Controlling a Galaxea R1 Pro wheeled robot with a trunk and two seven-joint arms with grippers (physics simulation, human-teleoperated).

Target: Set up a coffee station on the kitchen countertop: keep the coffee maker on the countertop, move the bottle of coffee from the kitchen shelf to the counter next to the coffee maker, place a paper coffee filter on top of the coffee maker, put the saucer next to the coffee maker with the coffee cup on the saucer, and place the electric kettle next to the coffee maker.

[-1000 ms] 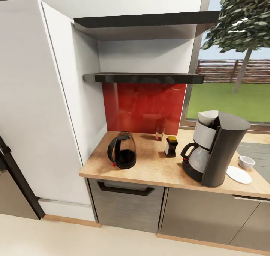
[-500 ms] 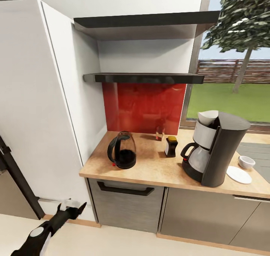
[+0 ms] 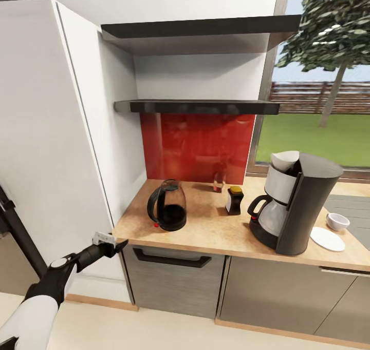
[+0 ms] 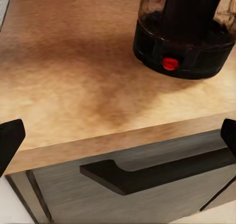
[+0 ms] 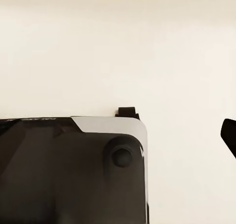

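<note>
The electric kettle [image 3: 167, 206] stands at the left of the kitchen countertop [image 3: 216, 234], its red switch facing the front edge. To its right are the bottle of coffee [image 3: 234, 200] and the coffee maker [image 3: 298, 206], which has the paper coffee filter [image 3: 284, 160] on top. The coffee cup [image 3: 337, 221] sits on the counter just behind the saucer [image 3: 327, 238], not on it. My left gripper [image 3: 114, 243] is open and empty at the counter's front left corner. In the left wrist view the left gripper [image 4: 118, 135] faces the kettle [image 4: 184, 37]. One fingertip [image 5: 228, 135] of the right gripper shows over the floor.
The slim kitchen shelf [image 3: 198, 106] hangs bare above a red backsplash [image 3: 198, 147], with a thicker shelf [image 3: 200, 29] higher up. A tall white cabinet [image 3: 56, 150] walls the counter's left end. A drawer with a black handle [image 4: 147, 172] lies under the counter edge. A steel sink [image 3: 352, 211] lies at the right.
My left arm has risen into view from the lower left and moved up to the counter's front left corner. Everything on the counter stands as before.
</note>
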